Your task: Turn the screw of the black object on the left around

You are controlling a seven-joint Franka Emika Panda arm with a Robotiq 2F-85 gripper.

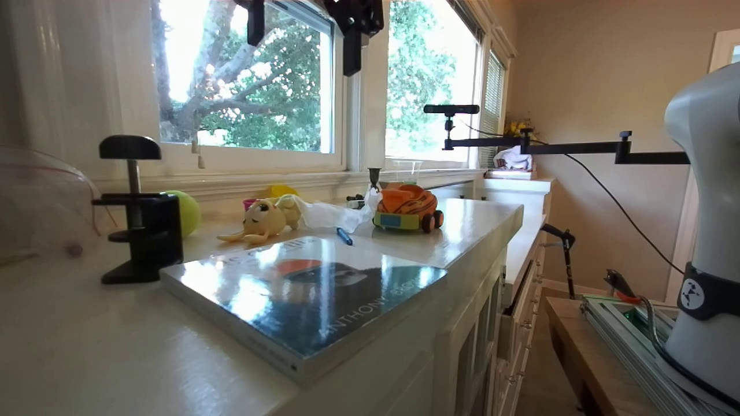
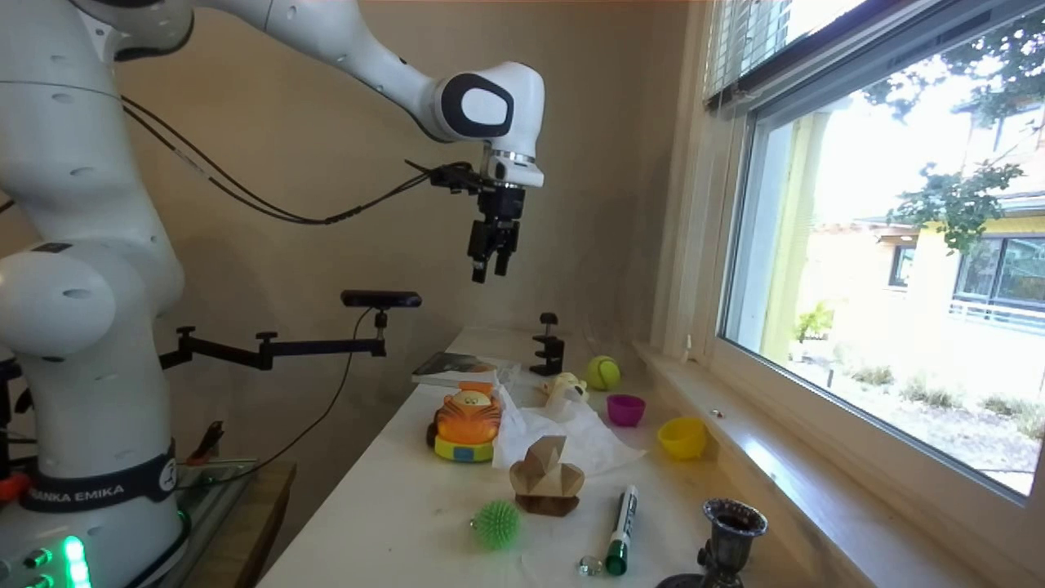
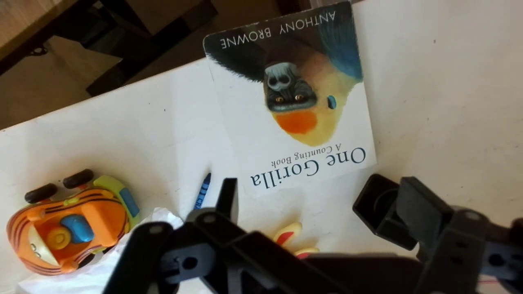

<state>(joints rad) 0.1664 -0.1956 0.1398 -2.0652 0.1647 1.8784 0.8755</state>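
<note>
While tool [image 2: 491,274] hovers, clamp [image 1: 153,228] sits on ctr [image 1: 133,341] nr window [image 1: 260,95]
</note>
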